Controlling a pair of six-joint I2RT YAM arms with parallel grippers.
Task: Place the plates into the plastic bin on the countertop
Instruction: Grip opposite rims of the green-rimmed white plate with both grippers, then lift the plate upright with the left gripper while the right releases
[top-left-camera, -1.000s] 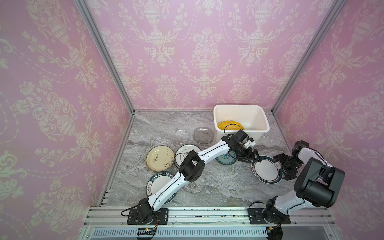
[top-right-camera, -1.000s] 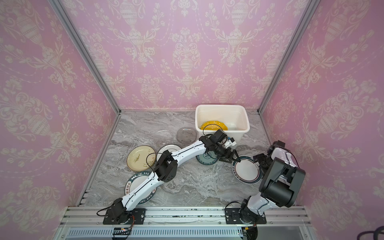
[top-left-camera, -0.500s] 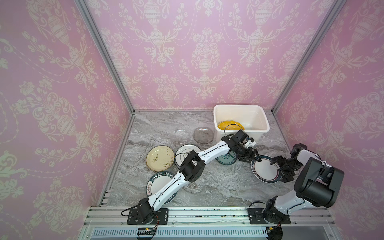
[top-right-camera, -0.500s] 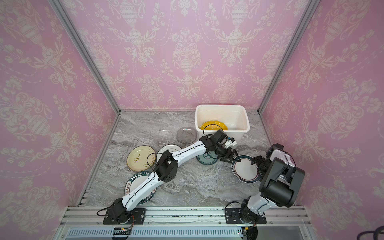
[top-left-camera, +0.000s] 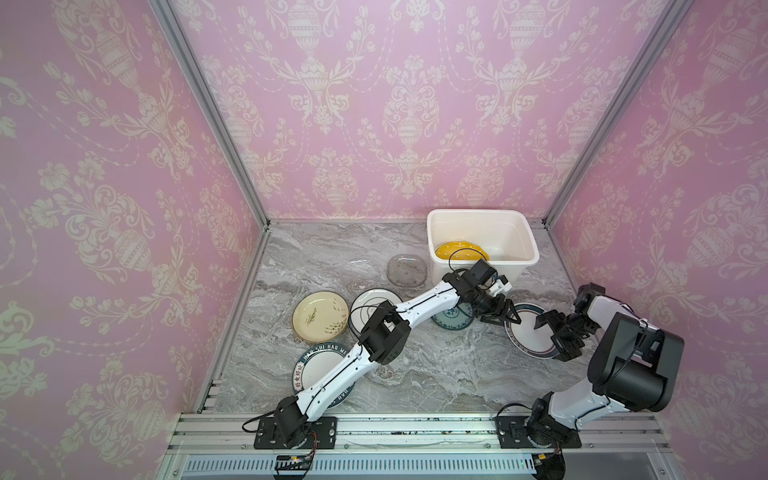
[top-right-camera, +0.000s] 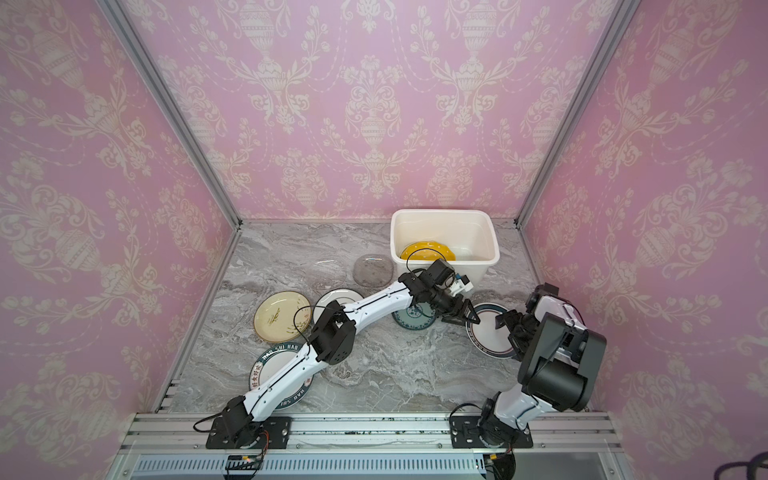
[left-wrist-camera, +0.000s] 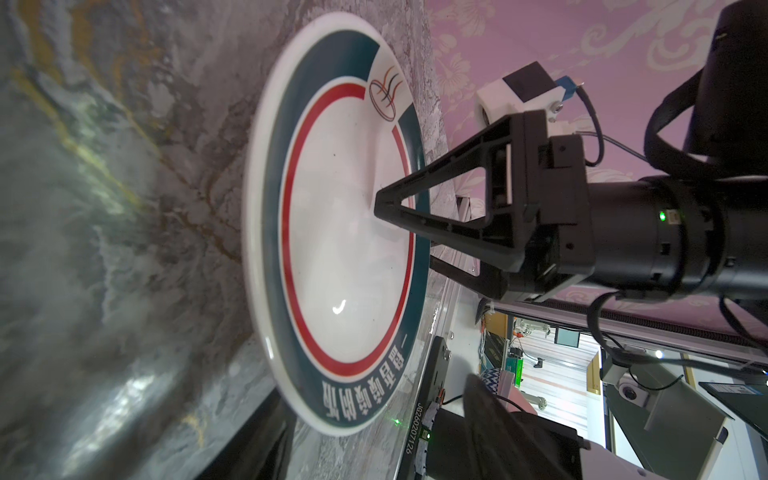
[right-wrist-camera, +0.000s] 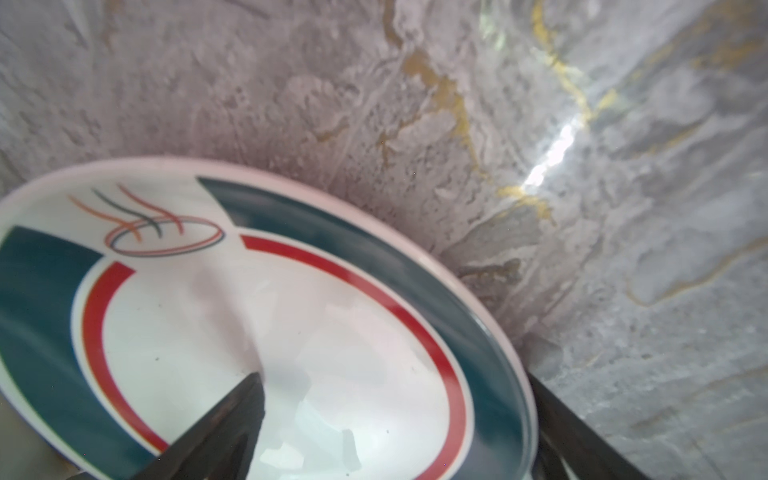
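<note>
Your right fingers (top-left-camera: 545, 321) have slid in and stand wide astride the rim of the plate (top-left-camera: 524, 337), the left fingers (top-left-camera: 506, 316), narrowed yet apart, sit at its opposite edge above the tabletop (top-left-camera: 436, 374) near the bin (top-left-camera: 473, 212), so close left gently before lifting level.

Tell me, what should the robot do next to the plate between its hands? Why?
Probably close the left gripper on the plate's rim. Its jaws are open, one finger over the plate and one outside the rim; the right gripper sits at the opposite edge.
</note>
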